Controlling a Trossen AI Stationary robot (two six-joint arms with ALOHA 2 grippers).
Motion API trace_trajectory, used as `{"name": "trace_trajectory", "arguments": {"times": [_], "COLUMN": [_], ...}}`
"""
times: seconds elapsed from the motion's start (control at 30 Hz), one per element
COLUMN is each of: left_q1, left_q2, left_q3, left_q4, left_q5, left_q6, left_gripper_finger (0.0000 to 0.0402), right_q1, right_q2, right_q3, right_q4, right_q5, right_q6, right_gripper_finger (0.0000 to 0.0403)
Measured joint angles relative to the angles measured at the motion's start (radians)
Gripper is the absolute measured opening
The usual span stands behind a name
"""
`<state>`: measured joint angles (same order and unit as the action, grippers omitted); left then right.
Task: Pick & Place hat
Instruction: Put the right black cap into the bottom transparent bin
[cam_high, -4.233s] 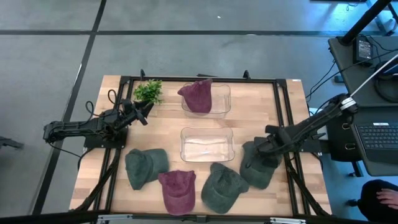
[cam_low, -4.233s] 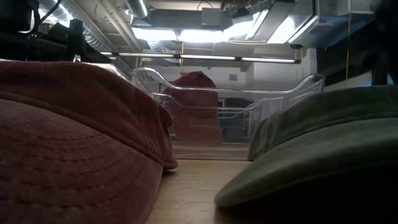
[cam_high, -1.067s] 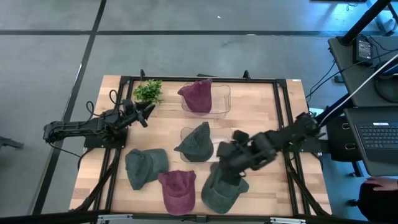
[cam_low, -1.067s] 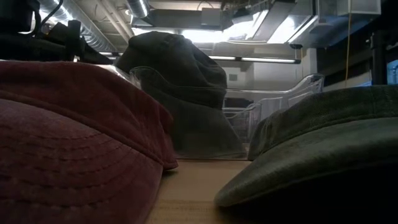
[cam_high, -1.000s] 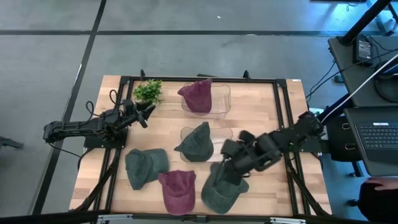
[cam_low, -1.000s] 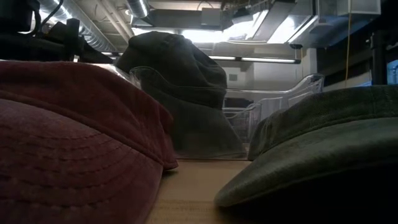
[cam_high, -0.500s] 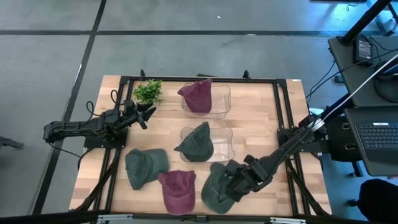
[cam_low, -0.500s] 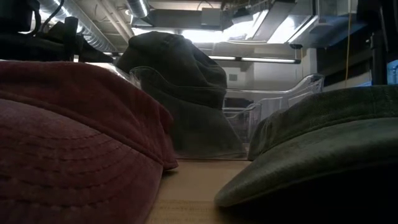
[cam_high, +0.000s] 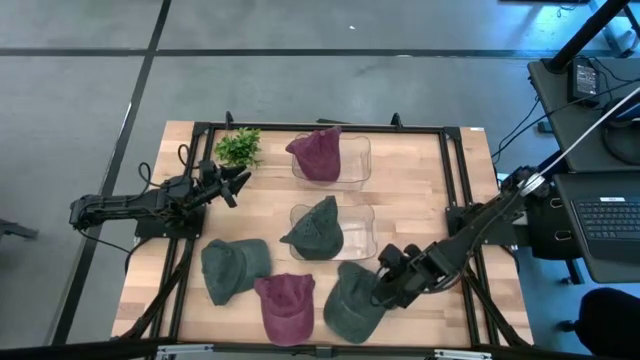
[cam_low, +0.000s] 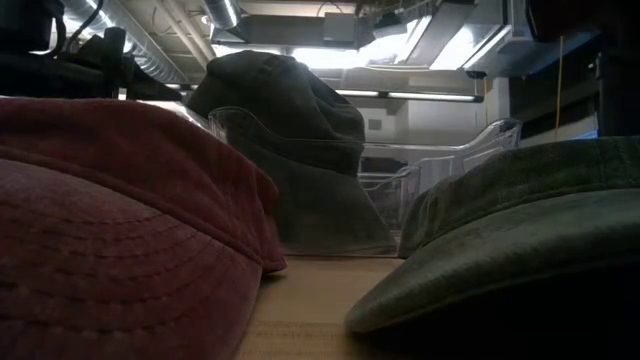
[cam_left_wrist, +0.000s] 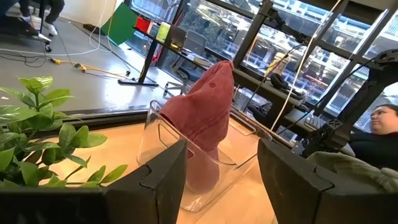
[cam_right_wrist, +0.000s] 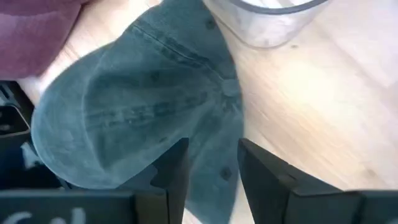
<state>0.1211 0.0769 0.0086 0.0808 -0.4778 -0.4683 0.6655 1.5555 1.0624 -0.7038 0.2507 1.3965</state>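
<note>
Below, right gripper (cam_high: 392, 287) jaws parted, empty, over green hat (cam_high: 352, 300), brim toward table's front edge

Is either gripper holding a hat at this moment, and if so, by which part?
Nothing is held. The right gripper hangs open above the green cloth cap at the table's front; the left gripper waits open, facing the maroon hat in the far clear bin.

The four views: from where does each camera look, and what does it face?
High view: above, looking down on the table and both arms.
Low view: table height, facing the green hat in the bin.
Left wrist: faces the maroon hat; own fingers show.
Right wrist: faces a green hat, shared with the high view.
</note>
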Motion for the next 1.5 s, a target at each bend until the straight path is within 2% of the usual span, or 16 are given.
{"name": "trace_trajectory", "arguments": {"times": [0.13, 0.3, 0.4, 0.5, 0.63, 0.83, 0.93, 1.2, 1.27, 1.43, 1.5], "left_q1": [0.000, 0.000, 0.000, 0.000, 0.000, 0.000, 0.000, 0.000, 0.000, 0.000, 0.000], "left_q2": [0.000, 0.000, 0.000, 0.000, 0.001, 0.001, 0.001, 0.001, 0.001, 0.001, 0.001], "left_q3": [0.000, 0.000, 0.000, 0.000, 0.000, 0.000, 0.000, 0.000, 0.000, 0.000, 0.000], "left_q4": [-0.003, -0.003, -0.005, -0.007, -0.008, -0.009, -0.009, -0.009, -0.009, -0.009, -0.009], "left_q5": [0.000, 0.000, 0.000, 0.000, 0.001, 0.002, 0.004, 0.005, 0.005, 0.005, 0.005], "left_q6": [0.000, 0.000, 0.000, 0.000, 0.000, 0.000, 0.000, 0.000, 0.000, 0.000, 0.000], "left_gripper_finger": [0.0191, 0.0190, 0.0191, 0.0191, 0.0190, 0.0191, 0.0190, 0.0191, 0.0190, 0.0190, 0.0191], "right_q1": [-0.021, -0.062, -0.068, -0.066, -0.067, -0.068, -0.068, -0.064, -0.063, -0.063, -0.063], "right_q2": [0.009, 0.037, 0.060, 0.081, 0.117, 0.200, 0.217, 0.212, 0.212, 0.212, 0.213], "right_q3": [-0.046, -0.112, -0.135, -0.138, -0.137, -0.132, -0.131, -0.133, -0.133, -0.117, -0.097], "right_q4": [0.121, 0.266, 0.338, 0.349, 0.329, 0.343, 0.343, 0.287, 0.277, 0.263, 0.233], "right_q5": [-0.007, -0.007, -0.003, -0.014, -0.011, 0.010, 0.016, 0.006, 0.004, -0.004, -0.010], "right_q6": [0.006, 0.001, -0.133, -0.211, -0.216, -0.231, -0.231, -0.285, -0.310, -0.332, -0.329], "right_gripper_finger": [0.0161, 0.0216, 0.0247, 0.0266, 0.0272, 0.0253, 0.0227, 0.0077, 0.0051, 0.0051, 0.0072]}}
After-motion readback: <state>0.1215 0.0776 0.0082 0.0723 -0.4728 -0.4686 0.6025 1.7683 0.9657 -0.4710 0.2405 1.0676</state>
